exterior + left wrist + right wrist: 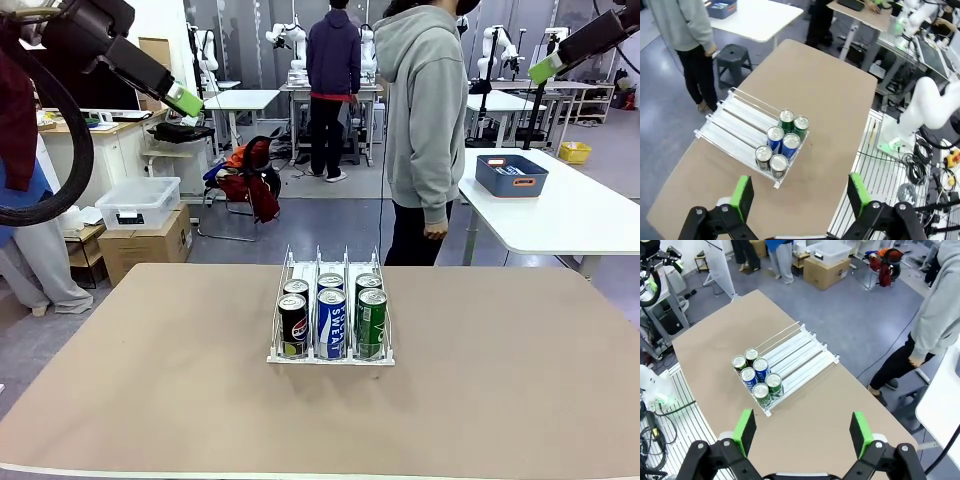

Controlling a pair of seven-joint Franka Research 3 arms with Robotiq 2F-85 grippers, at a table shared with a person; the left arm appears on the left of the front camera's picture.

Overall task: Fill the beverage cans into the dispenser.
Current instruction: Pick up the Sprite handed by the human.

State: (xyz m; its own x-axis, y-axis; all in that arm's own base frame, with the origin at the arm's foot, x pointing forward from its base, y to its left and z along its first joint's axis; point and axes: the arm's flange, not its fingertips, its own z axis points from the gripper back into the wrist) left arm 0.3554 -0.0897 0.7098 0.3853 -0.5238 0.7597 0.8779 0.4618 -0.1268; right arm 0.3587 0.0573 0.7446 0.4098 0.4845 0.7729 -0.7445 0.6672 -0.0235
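The dispenser [305,268] sits in the middle of the brown table [500,380]. Six cans [331,322] stand in it, two in each lane, all down at the low front end. In front are a black one, a blue one and a green one. The back part of each lane is bare.

The left gripper [801,197] hangs high up over the table, on the robot's left. Its two green fingers are wide apart and hold nothing. The dispenser is far below it and off to one side, not touching it.

The right gripper [802,432] is high up on the other side. Its fingers are wide apart too, with nothing between them. The cans are well below it.

A person [425,120] in a grey top stands at the far side of the table.
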